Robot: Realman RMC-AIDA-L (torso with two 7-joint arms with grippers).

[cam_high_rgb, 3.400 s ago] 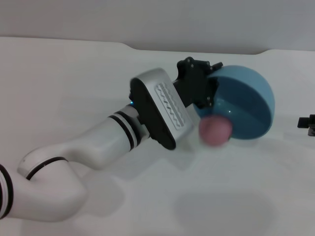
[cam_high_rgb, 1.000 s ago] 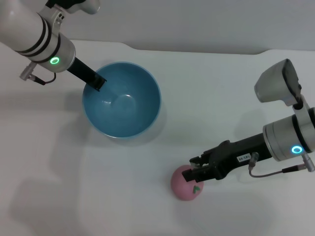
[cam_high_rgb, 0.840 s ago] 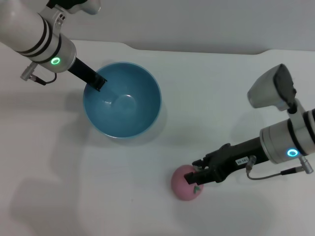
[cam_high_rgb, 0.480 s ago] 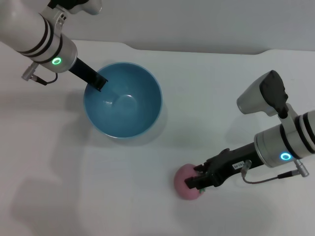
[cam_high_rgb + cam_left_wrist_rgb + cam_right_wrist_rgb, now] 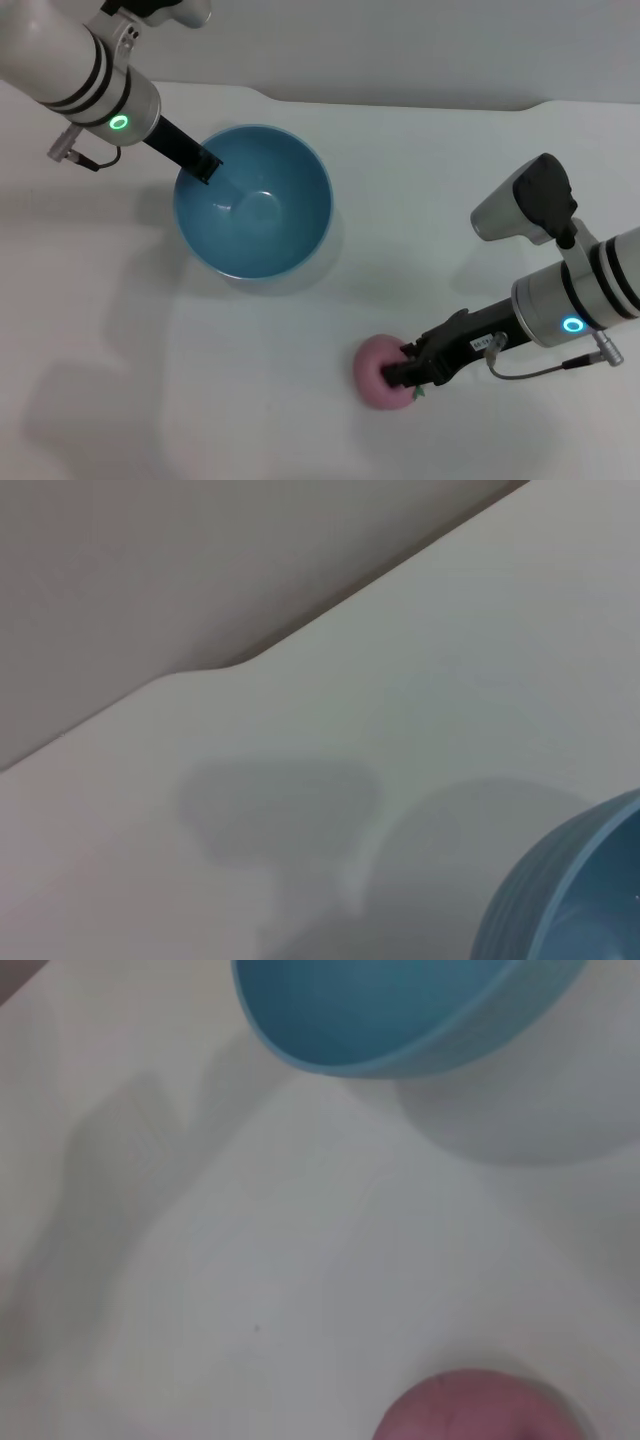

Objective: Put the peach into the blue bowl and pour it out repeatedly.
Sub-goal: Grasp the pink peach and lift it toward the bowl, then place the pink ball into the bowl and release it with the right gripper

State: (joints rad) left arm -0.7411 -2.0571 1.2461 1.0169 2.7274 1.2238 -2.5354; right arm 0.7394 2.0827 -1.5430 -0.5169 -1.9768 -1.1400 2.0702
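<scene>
Upright on the white table point(image 5: 420, 200), the blue bowl point(image 5: 253, 205) is pinched at its rim by the left gripper point(image 5: 203, 166); the right gripper point(image 5: 398, 374) meets the peach point(image 5: 378, 373) (grip unclear).

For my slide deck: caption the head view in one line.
Right gripper on the peach on the white table, while the left gripper holds the rim of the empty blue bowl.

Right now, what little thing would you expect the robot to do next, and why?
Probably close the right gripper on the peach and lift it. The gripper is right against the fruit, which lies on the white table, and the blue bowl stands upright and empty, with the left gripper on its rim. Whether the right one already grips, I cannot tell.
</scene>
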